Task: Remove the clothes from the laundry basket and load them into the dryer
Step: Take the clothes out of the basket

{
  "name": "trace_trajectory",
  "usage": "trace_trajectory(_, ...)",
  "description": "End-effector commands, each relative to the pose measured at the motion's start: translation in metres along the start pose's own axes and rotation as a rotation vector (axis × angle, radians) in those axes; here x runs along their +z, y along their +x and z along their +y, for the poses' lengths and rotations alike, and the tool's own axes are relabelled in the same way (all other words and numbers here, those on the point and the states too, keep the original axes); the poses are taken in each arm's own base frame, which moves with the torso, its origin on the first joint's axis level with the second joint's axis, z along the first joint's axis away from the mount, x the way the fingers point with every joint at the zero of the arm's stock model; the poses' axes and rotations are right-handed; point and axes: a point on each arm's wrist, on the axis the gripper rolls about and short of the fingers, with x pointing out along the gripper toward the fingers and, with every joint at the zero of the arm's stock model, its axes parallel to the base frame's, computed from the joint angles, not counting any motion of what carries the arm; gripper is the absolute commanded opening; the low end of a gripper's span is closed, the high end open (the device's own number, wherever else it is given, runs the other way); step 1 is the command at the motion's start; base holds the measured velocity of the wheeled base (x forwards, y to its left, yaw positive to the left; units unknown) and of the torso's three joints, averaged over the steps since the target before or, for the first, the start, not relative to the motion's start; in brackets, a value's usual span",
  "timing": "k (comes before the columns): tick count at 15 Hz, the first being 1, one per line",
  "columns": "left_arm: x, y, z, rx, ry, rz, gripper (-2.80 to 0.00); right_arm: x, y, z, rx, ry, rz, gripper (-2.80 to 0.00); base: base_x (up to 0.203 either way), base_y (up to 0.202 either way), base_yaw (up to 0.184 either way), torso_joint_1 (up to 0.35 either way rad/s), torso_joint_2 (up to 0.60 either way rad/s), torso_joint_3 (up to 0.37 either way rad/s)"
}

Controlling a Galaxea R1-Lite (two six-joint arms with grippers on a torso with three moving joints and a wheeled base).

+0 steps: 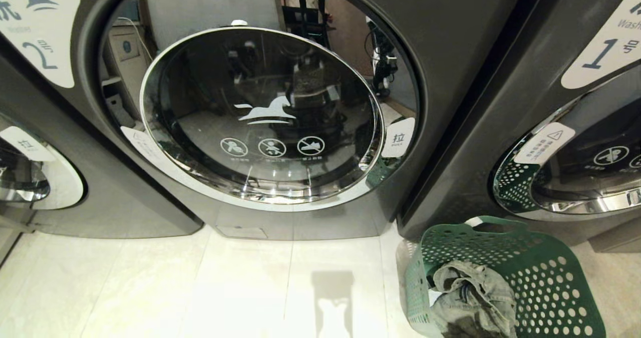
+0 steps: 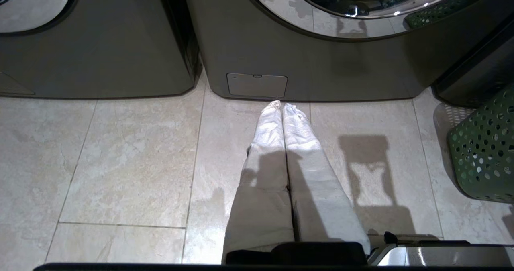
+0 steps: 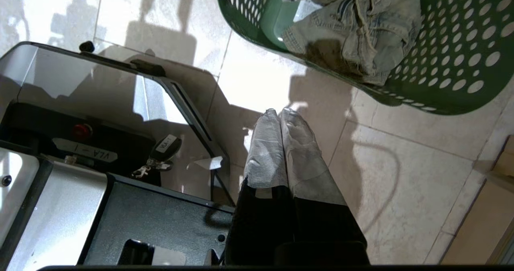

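A green perforated laundry basket (image 1: pixel 546 283) stands on the floor at the lower right, before the gap between two machines. Faded denim clothes (image 1: pixel 470 293) lie crumpled inside it, also seen in the right wrist view as clothes (image 3: pixel 361 26) in the basket (image 3: pixel 453 62). The dryer (image 1: pixel 450 67) marked 2 fills the head view, its round glass door (image 1: pixel 260 115) closed. My right gripper (image 3: pixel 280 111) is shut and empty, hanging over the tiles a short way from the basket. My left gripper (image 2: pixel 281 104) is shut and empty, pointing at the dryer's base. Neither arm shows in the head view.
A second machine (image 1: pixel 576 127) marked 1 stands behind the basket, and another machine (image 1: pixel 30 178) at the far left. My own base (image 3: pixel 100 174) sits close beside the right gripper. Pale floor tiles (image 1: pixel 150 288) stretch before the dryer.
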Motion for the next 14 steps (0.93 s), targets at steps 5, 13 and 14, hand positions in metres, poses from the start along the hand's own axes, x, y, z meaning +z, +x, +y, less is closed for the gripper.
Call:
trace_trajectory(5, 0.000, 0.000, 0.000, 0.000, 0.000, -0.001, -2.80, 0.002, 0.003, -0.001, -0.042, 0.046, 0.046, -2.80, 0.000, 0.000, 0.000, 0.003, 0.00, -0.198)
trace_trajectory(13, 0.000, 0.000, 0.000, 0.000, 0.000, -0.001, -2.80, 0.007, 0.014, -0.006, -0.153, 0.168, 0.201, -2.80, 0.000, 0.000, 0.000, 0.003, 0.00, -0.171)
trace_trajectory(14, 0.000, 0.000, 0.000, 0.000, 0.001, 0.000, -2.80, 0.007, 0.015, -0.007, -0.177, 0.194, 0.214, -2.80, 0.000, 0.000, 0.000, 0.005, 0.01, -0.039)
